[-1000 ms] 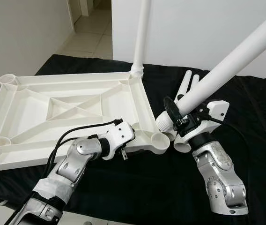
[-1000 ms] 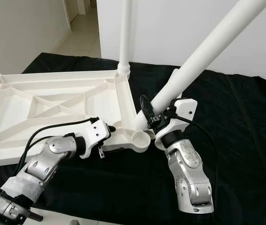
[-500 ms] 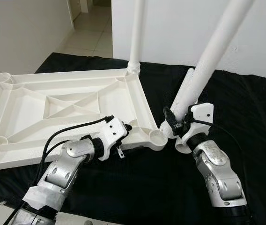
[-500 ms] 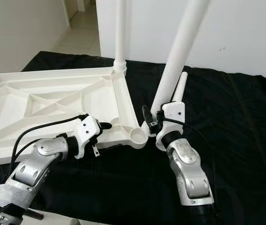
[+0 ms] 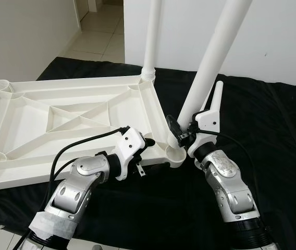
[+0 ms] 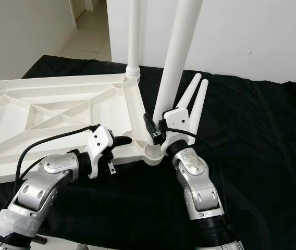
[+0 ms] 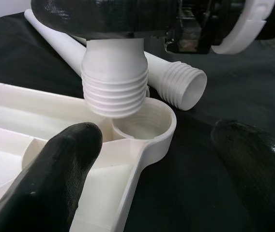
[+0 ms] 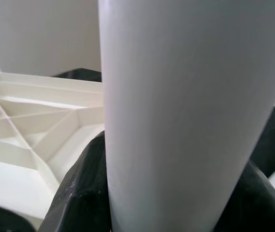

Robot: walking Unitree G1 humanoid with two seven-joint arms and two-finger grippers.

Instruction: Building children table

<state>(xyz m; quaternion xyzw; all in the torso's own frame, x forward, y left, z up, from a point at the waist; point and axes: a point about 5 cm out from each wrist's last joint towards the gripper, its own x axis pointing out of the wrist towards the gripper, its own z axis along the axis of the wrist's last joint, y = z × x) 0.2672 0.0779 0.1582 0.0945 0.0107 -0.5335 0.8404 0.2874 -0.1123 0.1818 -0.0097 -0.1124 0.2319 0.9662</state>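
A white table top [image 5: 75, 112] lies upside down on black cloth. One white leg [image 5: 152, 36] stands screwed into its far right corner. My right gripper [image 5: 182, 136] is shut on a second leg [image 5: 213, 57], held almost upright. That leg's threaded end [image 7: 114, 89] hovers just above the near right corner socket [image 7: 137, 126], slightly off centre. My left gripper [image 5: 144, 147] is open astride the near rim beside that socket, with one finger [image 7: 55, 179] on the table top and the other out over the cloth.
Two spare legs [image 6: 195, 91] lie on the cloth to the right of the table top, threaded ends [image 7: 181, 87] near the socket. A white wall stands behind, and a tiled doorway [image 5: 98, 31] opens at the back left. The black cloth [image 5: 278, 135] stretches right.
My right gripper has swung the leg from a steep tilt to nearly upright and carried its threaded end left over the corner socket. My left gripper stays at the near rim.
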